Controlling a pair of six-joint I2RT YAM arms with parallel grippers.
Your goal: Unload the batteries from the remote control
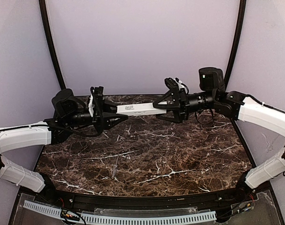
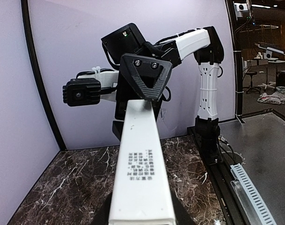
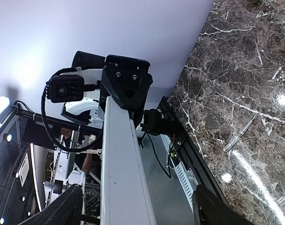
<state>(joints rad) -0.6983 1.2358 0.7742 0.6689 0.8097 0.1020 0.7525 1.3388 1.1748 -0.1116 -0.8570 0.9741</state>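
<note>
Remote control [image 1: 136,109] held in mid-air above the back part of the marble table [image 1: 179,154], between both arms. Left gripper [image 1: 119,114] clenched on its left end, right gripper [image 1: 159,107] open around its right end. Long axis roughly level, running left to right across the top view, right end a touch higher. A face with small printed text shows to the left wrist camera, a plain face to the right wrist camera. No batteries visible in any view; cannot tell whether the cover is on or off. Judged step: left-handed hold ahead of opening or emptying the battery bay, unloading not yet seen done. Next move likely calls for one claw to keep a firm hold while the other re-grips to work the cover — avoid twisting the bar between both.
</note>
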